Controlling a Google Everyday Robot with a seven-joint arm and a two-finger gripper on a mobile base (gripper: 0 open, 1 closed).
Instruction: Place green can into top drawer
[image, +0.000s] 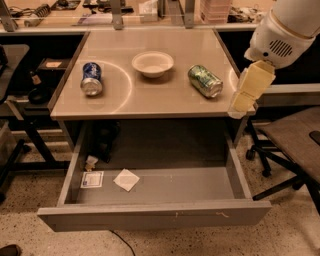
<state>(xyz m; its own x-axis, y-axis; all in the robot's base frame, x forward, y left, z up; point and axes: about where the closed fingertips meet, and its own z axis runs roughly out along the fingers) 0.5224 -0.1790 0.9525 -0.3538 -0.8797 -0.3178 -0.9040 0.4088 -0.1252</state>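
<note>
The green can (205, 80) lies on its side on the desk top, right of centre, one silver end facing the front right. The top drawer (155, 212) is pulled wide open below the desk, its flat grey front panel nearest the camera. My gripper (248, 91) hangs from the white arm (285, 30) at the desk's right edge, just right of the green can and well above the surface, apart from the can and holding nothing.
A white bowl (153, 63) sits at the desk's centre back and a blue-and-white can (92, 78) lies at the left. Inside the drawer lie a white paper square (126, 179), a small card (92, 179) and a dark object at the back left. An office chair (295, 145) stands at the right.
</note>
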